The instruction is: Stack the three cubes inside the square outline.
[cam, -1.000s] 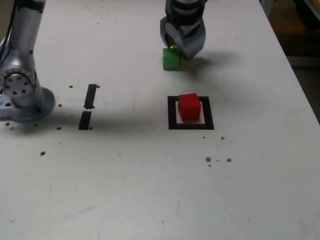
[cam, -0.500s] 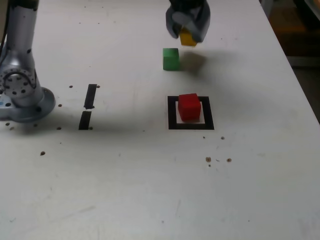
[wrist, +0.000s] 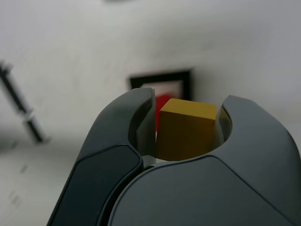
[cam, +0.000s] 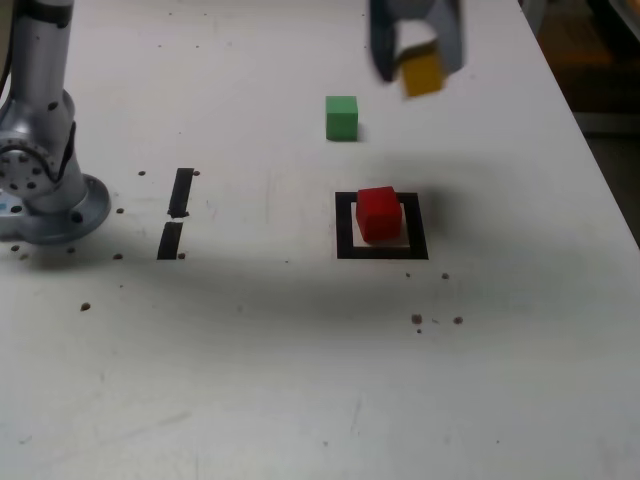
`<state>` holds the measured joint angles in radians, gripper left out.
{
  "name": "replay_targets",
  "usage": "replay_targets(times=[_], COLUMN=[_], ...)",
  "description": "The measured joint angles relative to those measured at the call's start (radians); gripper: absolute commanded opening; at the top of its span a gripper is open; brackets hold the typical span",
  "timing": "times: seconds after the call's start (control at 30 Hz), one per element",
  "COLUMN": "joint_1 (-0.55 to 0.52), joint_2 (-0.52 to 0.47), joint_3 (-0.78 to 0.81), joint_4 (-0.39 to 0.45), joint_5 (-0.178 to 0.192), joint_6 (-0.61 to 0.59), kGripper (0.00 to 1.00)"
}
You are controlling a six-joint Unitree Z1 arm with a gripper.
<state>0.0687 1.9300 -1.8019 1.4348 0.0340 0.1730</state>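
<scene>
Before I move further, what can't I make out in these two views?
- Yellow cube's underside: out of sight in the wrist view, behind the jaws' housing.
- Red cube: mostly covered in the wrist view by a jaw and the yellow cube.
- Jaw edges: blurred in the exterior view.
- Upper arm: cut off by the exterior view's top edge.

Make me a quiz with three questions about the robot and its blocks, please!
1. True or false: the red cube sits inside the black tape square.
2. What does the gripper hold between its jaws?
A) the green cube
B) the yellow cube
C) a strip of tape
3. Fill in the blank: in the exterior view, the cube standing on the table outside the square is ____.

Key: 1 true; 2 B; 3 green
</scene>
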Motion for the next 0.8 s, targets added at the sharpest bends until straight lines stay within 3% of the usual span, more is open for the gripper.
replay_targets(times=[0.17, 0.3, 0.4, 0.5, 0.8], joint_1=[-0.124, -0.173, -0.194, -0.207, -0.205], joint_2=[-0.009, -0.003, 0.0, 0.005, 0.066], joint_3=[0.043, 0.13, 0.169, 0.168, 0.161], joint_4=[0.145, 0.079, 0.0, -0.02, -0.044], joint_5=[-0.005, -0.03, -0.024, -0.009, 0.019], joint_6=[-0.183, -0.362, -0.468, -0.564, -0.578], kGripper=[0.0, 0.0, 0.0, 0.0, 0.0])
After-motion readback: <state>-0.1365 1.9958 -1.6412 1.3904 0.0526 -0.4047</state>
